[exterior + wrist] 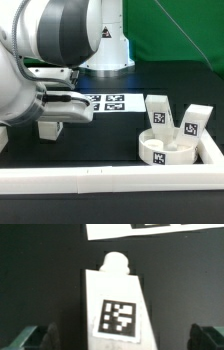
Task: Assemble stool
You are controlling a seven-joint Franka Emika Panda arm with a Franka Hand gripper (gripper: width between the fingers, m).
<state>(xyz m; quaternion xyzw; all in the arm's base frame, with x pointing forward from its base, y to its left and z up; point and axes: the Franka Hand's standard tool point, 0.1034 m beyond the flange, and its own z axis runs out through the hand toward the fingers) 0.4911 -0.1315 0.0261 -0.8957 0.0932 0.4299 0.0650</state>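
One white stool leg (118, 291) lies on the black table, tag face up, its rounded peg pointing toward the marker board (150, 229). My gripper (118, 339) is open and straddles the leg's tagged end, with one finger (28, 338) on each side and clear gaps to it. In the exterior view the gripper (58, 115) hangs low at the left over that leg (50, 128). The round seat (165, 148) lies at the exterior view's right, with two more legs (157, 110) (195, 122) standing in it.
The marker board (105, 102) lies flat behind the gripper. White border rails (100, 180) run along the front and the right side of the table. The robot's base (108, 50) stands at the back.
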